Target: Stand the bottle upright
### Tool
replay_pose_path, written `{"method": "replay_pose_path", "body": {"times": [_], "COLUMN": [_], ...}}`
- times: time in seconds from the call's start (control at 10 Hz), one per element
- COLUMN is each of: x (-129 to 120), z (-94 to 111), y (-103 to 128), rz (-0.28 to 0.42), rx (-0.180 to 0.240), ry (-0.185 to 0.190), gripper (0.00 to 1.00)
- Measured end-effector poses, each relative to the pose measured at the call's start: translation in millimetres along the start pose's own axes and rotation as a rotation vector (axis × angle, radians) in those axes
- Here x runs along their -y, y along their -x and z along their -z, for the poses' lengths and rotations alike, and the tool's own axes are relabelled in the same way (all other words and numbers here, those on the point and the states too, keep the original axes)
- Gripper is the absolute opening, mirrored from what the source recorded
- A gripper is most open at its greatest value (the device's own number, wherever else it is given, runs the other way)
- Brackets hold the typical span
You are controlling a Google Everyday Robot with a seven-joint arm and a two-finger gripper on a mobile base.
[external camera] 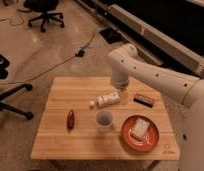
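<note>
Wooden table (60, 140), white arm (155, 75) reaching down over its back middle, gripper (123, 95) well above the tabletop, toward the bottle's base end, fingers spread; contact with the bottle can't be told. Orange plate (126, 141) front right, translucent cup (104, 120) upright beside it. The bottle (108, 99) lies on its side mid-table behind the cup, cream-white with a pale label, white cap pointing left; small dark red-brown bottle (70, 119) well apart at left.

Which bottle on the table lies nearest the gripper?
The cream-white bottle with the white cap; the gripper is well above the table, toward its base end, far from the dark red-brown bottle.
</note>
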Motion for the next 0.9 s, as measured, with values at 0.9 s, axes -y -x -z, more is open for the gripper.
{"method": "replay_pose_path", "body": {"times": [0.9], "x": [-30.4], "z": [-18.8], "y": [-18.6], "rz": [0.012], "rx": [0.012], "ry": [0.021], "gripper": [0.80]}}
